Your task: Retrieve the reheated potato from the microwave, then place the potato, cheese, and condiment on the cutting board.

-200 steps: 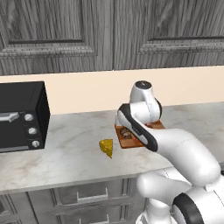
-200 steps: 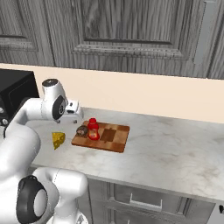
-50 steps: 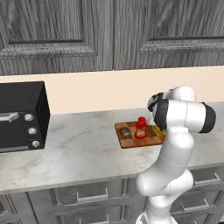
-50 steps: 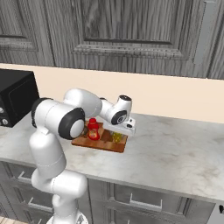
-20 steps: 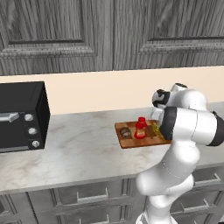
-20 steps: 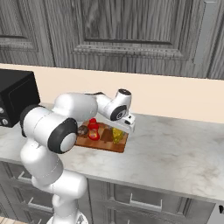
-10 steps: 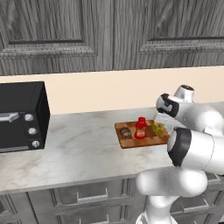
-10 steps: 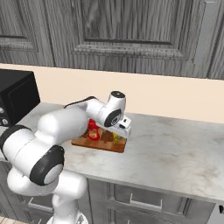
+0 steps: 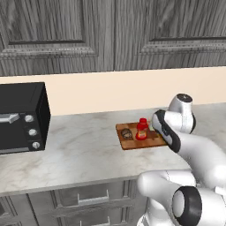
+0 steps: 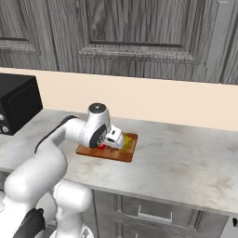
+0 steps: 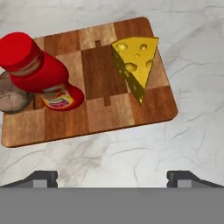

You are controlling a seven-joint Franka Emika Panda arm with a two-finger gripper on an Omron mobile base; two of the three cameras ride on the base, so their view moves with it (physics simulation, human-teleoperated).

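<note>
The checkered wooden cutting board (image 11: 100, 116) lies on the marble counter. On it stand the red condiment bottle (image 11: 40, 72), the brown-grey potato (image 11: 11, 100) beside it at the board's left end, and the yellow cheese wedge (image 11: 135, 63) at the right end. My gripper (image 11: 112, 178) hovers above the counter just off the board's near edge, open wide with nothing between its fingertips (image 11: 183, 176). From the left base view the potato (image 9: 127, 133) and bottle (image 9: 142, 129) show on the board (image 9: 132, 142); my arm covers its right part. The microwave is in view.
A black microwave with knobs stands at the counter's left end. Marble counter (image 10: 186, 162) stretches to the right of the board. Dark wood cabinets hang above, and drawers run below the counter edge.
The arm has folded down and back from over the board, elbow now low toward the base. The gripper stays open. Potato and bottle have not moved; the cheese has moved from the counter onto the board.
</note>
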